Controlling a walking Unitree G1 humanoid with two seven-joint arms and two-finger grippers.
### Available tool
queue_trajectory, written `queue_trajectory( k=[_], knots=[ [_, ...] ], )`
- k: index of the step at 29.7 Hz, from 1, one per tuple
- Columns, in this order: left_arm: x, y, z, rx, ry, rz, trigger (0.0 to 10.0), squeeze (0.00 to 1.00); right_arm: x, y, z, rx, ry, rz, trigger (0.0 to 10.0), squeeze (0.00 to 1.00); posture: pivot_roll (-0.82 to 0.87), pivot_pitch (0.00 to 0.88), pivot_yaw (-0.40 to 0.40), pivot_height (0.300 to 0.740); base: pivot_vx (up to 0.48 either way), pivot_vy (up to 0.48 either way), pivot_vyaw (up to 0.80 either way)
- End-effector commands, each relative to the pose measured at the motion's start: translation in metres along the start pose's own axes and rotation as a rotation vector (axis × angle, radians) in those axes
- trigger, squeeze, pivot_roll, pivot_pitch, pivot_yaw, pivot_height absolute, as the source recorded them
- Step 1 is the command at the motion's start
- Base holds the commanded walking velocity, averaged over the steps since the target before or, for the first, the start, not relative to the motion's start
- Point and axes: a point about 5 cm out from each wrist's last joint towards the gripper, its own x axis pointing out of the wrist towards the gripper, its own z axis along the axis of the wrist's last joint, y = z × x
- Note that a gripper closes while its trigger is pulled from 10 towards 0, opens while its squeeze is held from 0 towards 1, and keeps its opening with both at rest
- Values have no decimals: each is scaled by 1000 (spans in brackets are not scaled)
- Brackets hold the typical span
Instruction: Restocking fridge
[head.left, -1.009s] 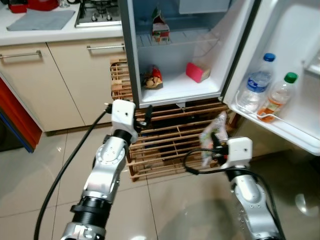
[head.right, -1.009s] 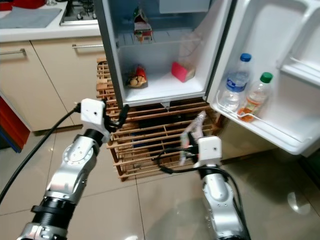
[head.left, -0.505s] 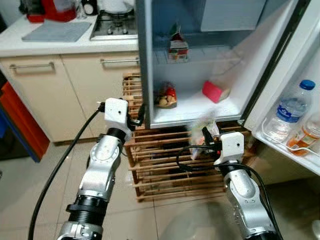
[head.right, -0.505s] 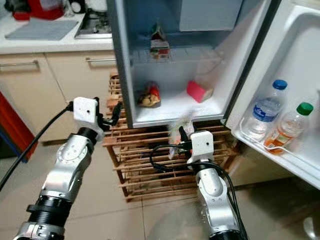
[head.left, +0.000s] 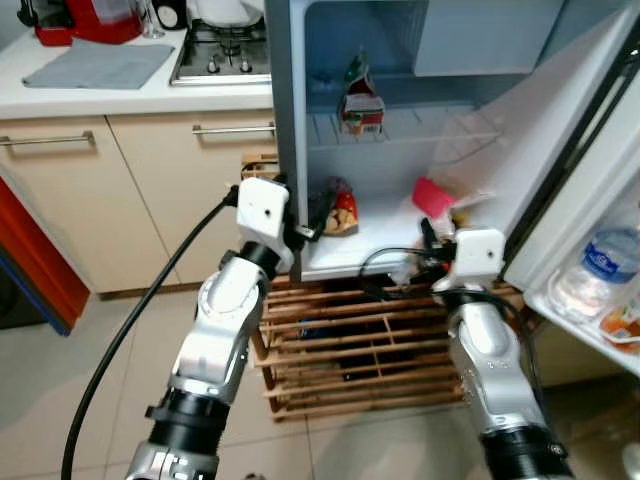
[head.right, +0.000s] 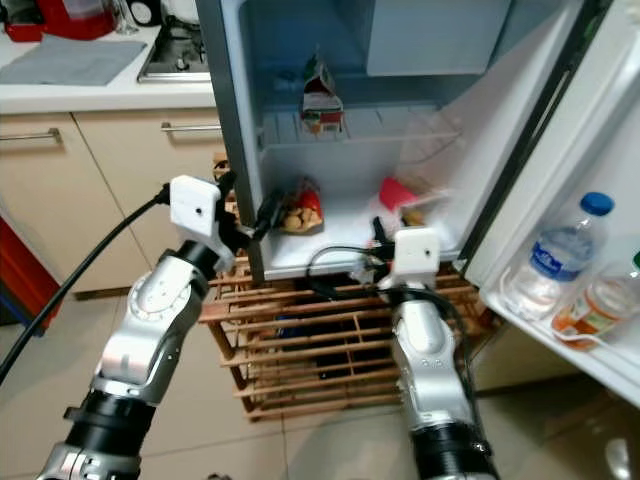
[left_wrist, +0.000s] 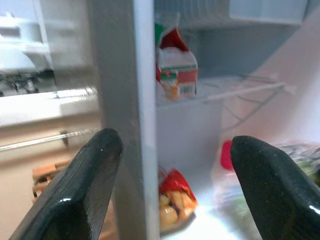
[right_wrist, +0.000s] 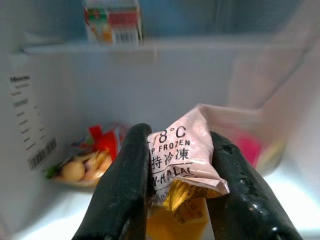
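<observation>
Fridge (head.left: 290, 120) open, its door (head.left: 610, 190) swung out on the robot's right. Cream kitchen cabinets (head.left: 120, 190) and white counter (head.left: 130, 85) stand left of it, with a gas hob (head.left: 222, 55) and a grey mat (head.left: 100, 63) on top. Wooden slatted rack (head.left: 350, 345) sits under the fridge on the tile floor (head.left: 60, 400).

Inside: small carton (head.left: 360, 100) on the wire shelf (head.left: 400, 125). On the fridge floor, a red snack bag (head.left: 343, 207) near the left wall and a pink box (head.left: 432, 196) toward the right. Door shelf holds a water bottle (head.right: 558, 258) and, just beside it, a bottle of orange drink (head.right: 598, 298).

Left gripper (left_wrist: 170, 185) raised at the fridge's left front edge, fingers (left_wrist: 80, 185) spread wide with nothing between them; the fridge's side wall stands in the gap in the left wrist view.

Right gripper (right_wrist: 175, 190) is at the front lip of the lower compartment, pointing in. Fingers (right_wrist: 125, 185) clamped on a frozen food packet (right_wrist: 182, 160), pale pink wrapper with printed text, yellow contents at its lower end. The packet is pinched between both pads, held above the fridge floor just inside the opening, between the snack bag and the pink box. In the head views it's mostly hidden behind the right wrist (head.left: 478, 255).
</observation>
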Motion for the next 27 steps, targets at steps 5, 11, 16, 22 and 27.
queue_trajectory(
  k=[5, 11, 16, 22, 27],
  knots=[
    [-4, -12, -1, -64, 63, -105, 10000, 0, 18, -13, -4, 148, 51, -122, 0, 255, -102, 0, 16, 740, 0, 0, 0],
    [-25, -1, -4, -78, 137, -149, 10000, 0, 31, -15, -15, 221, 125, -178, 0, 0, -42, 0, -1, 740, 0, 0, 0],
    [-46, 0, 0, -83, 172, -140, 10000, 0, 39, -5, -22, 303, 172, -180, 0, 0, 21, 0, -20, 740, 0, 0, 0],
    [-60, -3, 2, -90, 208, -135, 10000, 0, 37, -14, -35, 382, 243, -275, 0, 0, 52, 61, -15, 740, 0, 0, 0],
    [-81, -8, 4, -107, 260, -138, 10000, 0, 31, -22, -47, 411, 300, -312, 0, 0, 71, 130, 2, 740, 0, 0, 0]
  ],
)
